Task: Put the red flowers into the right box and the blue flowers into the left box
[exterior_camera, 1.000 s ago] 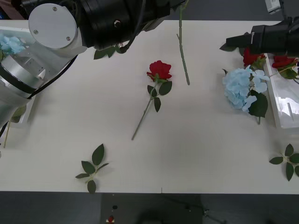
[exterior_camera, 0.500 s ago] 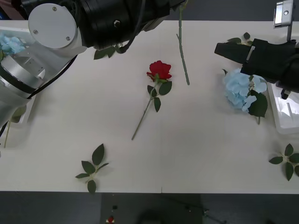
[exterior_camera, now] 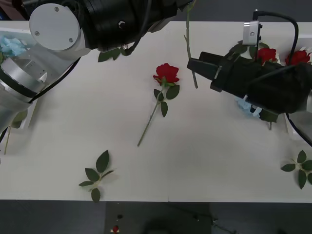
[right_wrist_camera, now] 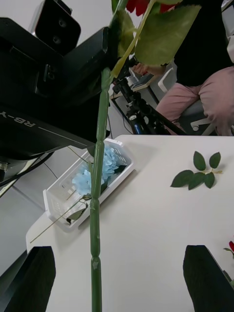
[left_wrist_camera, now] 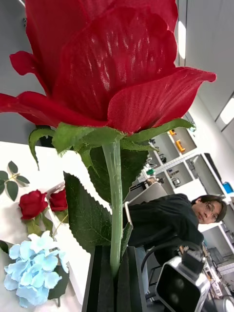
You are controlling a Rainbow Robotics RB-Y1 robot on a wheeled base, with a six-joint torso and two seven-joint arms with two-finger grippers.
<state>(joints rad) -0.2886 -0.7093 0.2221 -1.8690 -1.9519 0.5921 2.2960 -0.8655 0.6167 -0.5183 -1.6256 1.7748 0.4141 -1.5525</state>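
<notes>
- We note the left gripper (left_wrist_camera: 114,273) clenched on a rose (left_wrist_camera: 109,63) stem.
- The right gripper (right_wrist_camera: 117,278), released, should centre that stem (right_wrist_camera: 97,204) before closing.

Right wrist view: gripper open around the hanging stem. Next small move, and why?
Probably ease the right gripper forward and shut it on the stem, which stands between its open fingers. The left gripper holds that red rose, so a handover looks due.

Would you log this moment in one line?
left end effector: shut on red rose | right end effector: open around its stem
</notes>
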